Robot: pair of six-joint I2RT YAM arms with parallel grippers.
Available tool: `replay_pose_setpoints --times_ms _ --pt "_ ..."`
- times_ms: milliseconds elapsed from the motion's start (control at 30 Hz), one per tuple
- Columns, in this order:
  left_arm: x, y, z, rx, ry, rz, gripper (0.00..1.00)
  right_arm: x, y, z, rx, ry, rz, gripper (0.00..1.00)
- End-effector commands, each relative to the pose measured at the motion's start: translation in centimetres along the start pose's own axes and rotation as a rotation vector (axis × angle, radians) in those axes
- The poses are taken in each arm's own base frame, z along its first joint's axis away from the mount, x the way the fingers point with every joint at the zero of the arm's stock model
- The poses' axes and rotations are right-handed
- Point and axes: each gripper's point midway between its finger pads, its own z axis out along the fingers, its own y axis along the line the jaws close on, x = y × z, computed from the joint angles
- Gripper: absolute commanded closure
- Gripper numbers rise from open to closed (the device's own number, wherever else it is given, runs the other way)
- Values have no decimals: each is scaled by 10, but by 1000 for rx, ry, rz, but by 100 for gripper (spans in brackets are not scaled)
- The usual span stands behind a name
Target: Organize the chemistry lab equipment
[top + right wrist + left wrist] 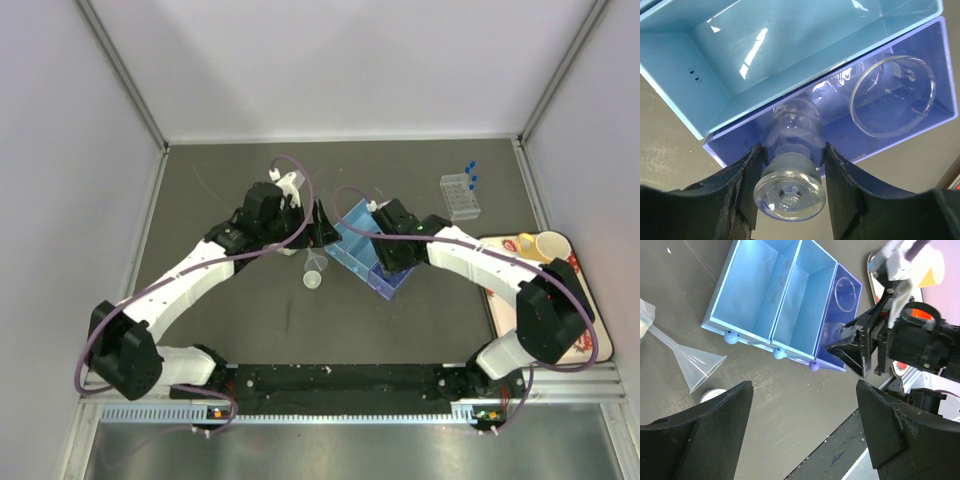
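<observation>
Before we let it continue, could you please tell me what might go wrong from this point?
The right tool holds a small clear vessel at the purple compartment, where a round dish already lies; released carelessly, the two may strike and chip. The smooth vessel is pinched only at its sides, so it might slip. The open left tool hangs near the funnel and could knock it.

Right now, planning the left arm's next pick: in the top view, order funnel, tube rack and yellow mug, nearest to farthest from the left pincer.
1. Funnel, right beside the left pincer.
2. Tube rack, back right.
3. Yellow mug, far right edge.
</observation>
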Motion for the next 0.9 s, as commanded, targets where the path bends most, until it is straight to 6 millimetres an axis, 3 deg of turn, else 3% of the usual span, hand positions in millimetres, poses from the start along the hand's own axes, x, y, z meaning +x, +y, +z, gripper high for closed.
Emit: replay_pose_setpoints --times_ms 0,267,367,733,867 --pt "-3 -8 -14 29 -23 31 11 -13 9 -1 -55 -65 34 83" --pt "0 -10 -24 37 -33 47 11 -6 10 12 -53 -39 35 78" --pt "0 -10 -28 33 -38 52 11 -5 10 15 -49 -34 35 69" --pt "7 0 -37 -10 -41 69 11 -5 9 18 -38 -31 33 54" --pt "10 4 -39 -32 -35 76 10 -10 8 12 -40 -47 33 42"
